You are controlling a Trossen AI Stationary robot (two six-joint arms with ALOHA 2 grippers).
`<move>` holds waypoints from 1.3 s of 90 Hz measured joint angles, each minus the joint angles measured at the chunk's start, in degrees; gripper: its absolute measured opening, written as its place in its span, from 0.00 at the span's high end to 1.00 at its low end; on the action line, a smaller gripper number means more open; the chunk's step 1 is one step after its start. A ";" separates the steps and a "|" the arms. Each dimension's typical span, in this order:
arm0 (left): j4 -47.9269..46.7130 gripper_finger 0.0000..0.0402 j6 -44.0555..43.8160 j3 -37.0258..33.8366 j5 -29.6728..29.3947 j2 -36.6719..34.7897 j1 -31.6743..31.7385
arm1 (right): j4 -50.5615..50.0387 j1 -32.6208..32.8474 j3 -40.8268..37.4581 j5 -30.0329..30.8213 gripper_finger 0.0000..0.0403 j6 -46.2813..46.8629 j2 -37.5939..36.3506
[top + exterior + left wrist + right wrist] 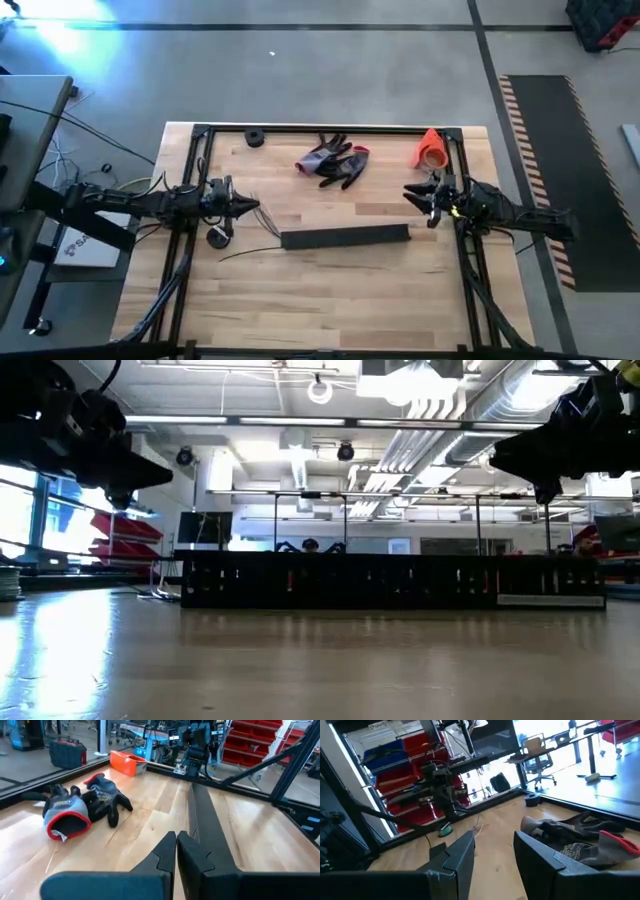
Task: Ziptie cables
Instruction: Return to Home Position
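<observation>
High view: a long flat black slotted plastic duct (pixel 345 236) lies crosswise about mid-table on the pale wood-plank table (pixel 330 300), which has a black metal frame.

The left gripper (pixel 252 208) hangs just off the duct's left end, a bit to its far side, tip aimed toward the duct. Left wrist view has its jaws pressed together w/ nothing pinched, and the duct (pixel 205 820) runs away ahead of them.

The right gripper (pixel 410 195) hangs near the duct's right end, also on the far side. Right wrist view has its jaws spread apart, pinching nothing.

Of the cables (pixel 268 226), only a thin dark wire trailing left from the duct's left end and thin loose grey-white strands show, the strands lying on the wood between the left gripper's tip and the duct's left end. Right wrist view picks up the same few strands (pixel 478 828), one w/ a reddish bit. Can't tell if the rest sits inside the duct (its body hides whatever is in there).

A pair of grey-and-red fabric work gloves (pixel 335 162) lies beyond the duct's middle, well apart from it. An orange plastic piece (pixel 430 148) sits beyond the duct's right end, near the right gripper. A small black roll (pixel 254 138) sits beyond the left end, by the far frame bar. A small round spool (pixel 218 236) lies just left of the duct's left end.

Low view shows the duct (pixel 390 585) as a dark band across the tabletop.
</observation>
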 joint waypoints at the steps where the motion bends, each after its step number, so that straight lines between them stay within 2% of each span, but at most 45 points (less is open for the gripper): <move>1: 0.00 1.00 -0.01 0.00 0.00 0.00 0.00 | 0.00 0.00 0.00 0.00 0.69 0.00 0.00; 16: -0.02 1.00 0.00 0.00 0.00 0.00 0.00 | -0.02 0.05 0.00 -0.07 0.69 0.00 0.20; 44: -0.01 1.00 0.02 0.00 -0.02 -0.01 0.00 | -0.02 6.29 0.00 -0.22 0.69 0.00 -0.26; 117: -0.02 1.00 0.04 0.02 0.00 0.00 -0.02 | 0.00 6.45 -0.02 -0.20 0.69 0.00 -0.26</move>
